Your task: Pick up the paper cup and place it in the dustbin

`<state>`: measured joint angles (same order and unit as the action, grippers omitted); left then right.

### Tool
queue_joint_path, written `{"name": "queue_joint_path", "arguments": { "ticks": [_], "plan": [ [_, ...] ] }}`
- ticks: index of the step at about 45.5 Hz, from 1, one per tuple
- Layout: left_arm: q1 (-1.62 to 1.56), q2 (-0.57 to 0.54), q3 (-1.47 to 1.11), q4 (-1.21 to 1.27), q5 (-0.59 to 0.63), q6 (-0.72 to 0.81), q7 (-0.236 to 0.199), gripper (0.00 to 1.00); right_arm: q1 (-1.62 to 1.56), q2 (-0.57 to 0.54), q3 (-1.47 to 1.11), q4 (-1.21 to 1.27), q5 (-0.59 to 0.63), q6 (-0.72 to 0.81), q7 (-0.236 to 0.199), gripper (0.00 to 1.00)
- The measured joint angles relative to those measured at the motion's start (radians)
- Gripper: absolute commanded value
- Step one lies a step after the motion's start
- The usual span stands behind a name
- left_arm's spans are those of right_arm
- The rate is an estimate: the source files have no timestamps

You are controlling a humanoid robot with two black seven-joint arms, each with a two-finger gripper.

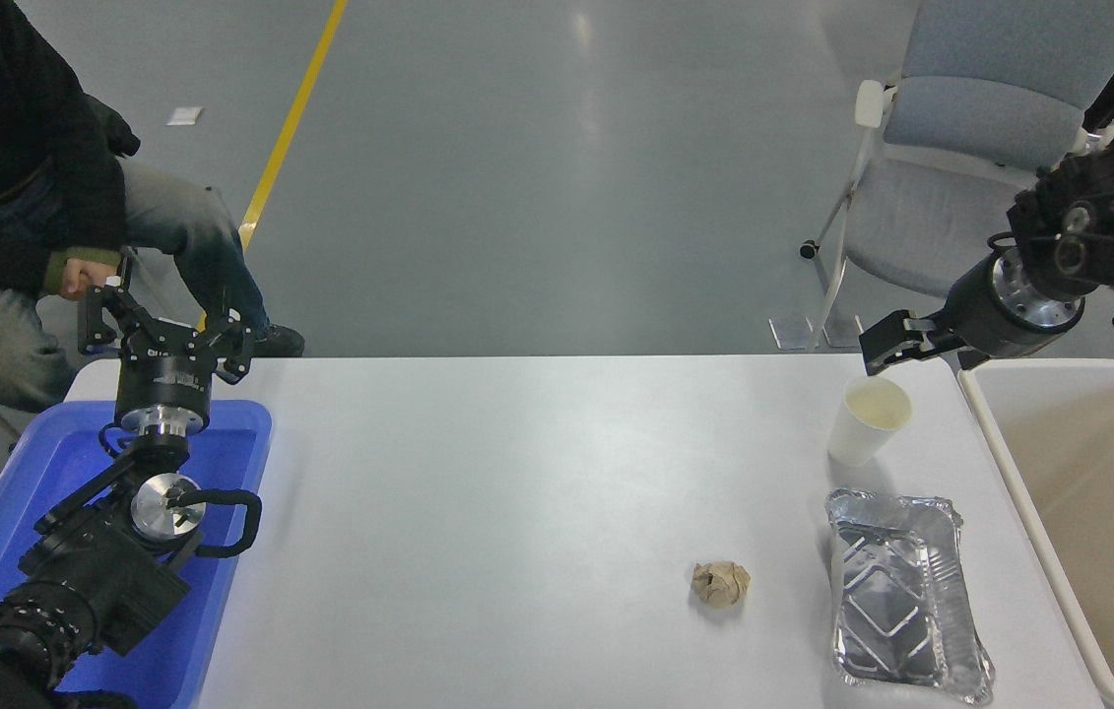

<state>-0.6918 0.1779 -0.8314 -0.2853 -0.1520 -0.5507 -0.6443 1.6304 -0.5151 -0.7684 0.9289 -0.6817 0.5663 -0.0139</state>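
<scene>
The white paper cup stands upright near the table's far right edge, its cream inside showing. My right gripper hovers just above and behind the cup's rim, open and holding nothing, clear of the cup. The beige dustbin sits off the table's right side, its mouth open to view. My left gripper is parked open at the far left, above the blue tub.
A foil tray lies in front of the cup and a crumpled brown paper ball lies left of the tray. A blue tub sits at the left. A person sits at the far left, and a grey chair stands behind the table.
</scene>
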Motion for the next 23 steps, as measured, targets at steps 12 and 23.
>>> {"name": "queue_joint_path", "arguments": {
  "ticks": [12, 23],
  "plan": [
    [0.000, 0.000, 0.000, 0.000, 0.000, 0.000, 0.000, 0.99, -0.201, 0.026, 0.154, -0.189, -0.052, -0.079, 0.001, 1.00],
    [0.000, 0.000, 0.000, 0.000, 0.000, 0.000, 0.000, 0.99, -0.322, 0.057, 0.203, -0.282, -0.069, -0.154, 0.030, 1.00]
  ]
}}
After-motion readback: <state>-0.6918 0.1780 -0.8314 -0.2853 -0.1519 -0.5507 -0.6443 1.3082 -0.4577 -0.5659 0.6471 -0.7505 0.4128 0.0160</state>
